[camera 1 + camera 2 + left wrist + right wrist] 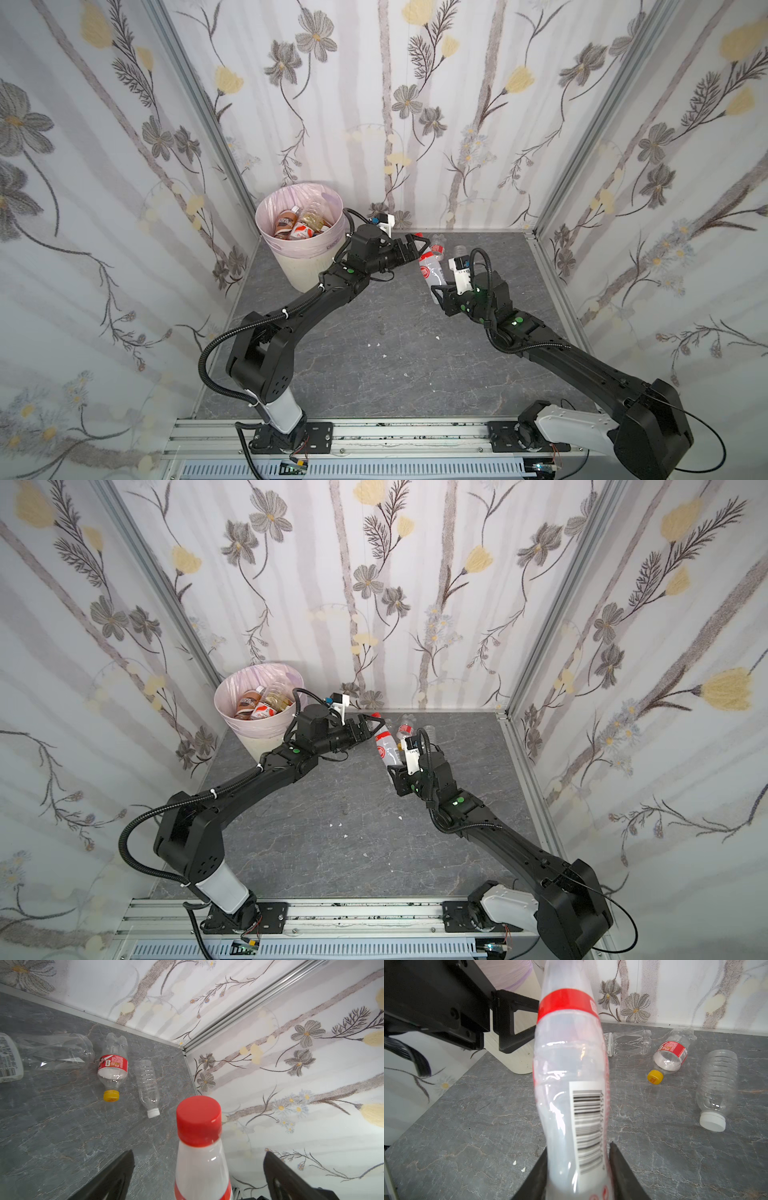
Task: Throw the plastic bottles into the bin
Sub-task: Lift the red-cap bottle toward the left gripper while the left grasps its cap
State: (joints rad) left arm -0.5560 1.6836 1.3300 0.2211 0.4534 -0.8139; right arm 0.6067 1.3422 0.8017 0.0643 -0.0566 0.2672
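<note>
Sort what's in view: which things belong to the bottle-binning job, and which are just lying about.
Job:
red-capped bottle, held in the right claw
yellow-capped bottle, ribbed white-capped bottle and clear faceted bottle, lying on the table
bin and the binned bottles

Lying about:
white scraps on the table
flowered walls, front rail

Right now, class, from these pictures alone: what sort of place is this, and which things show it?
Probably a robot test booth, not a real room: wallpapered panels held in aluminium framing, two robot arms bolted to a front rail, and a lined bin on a marble-look tabletop.
</note>
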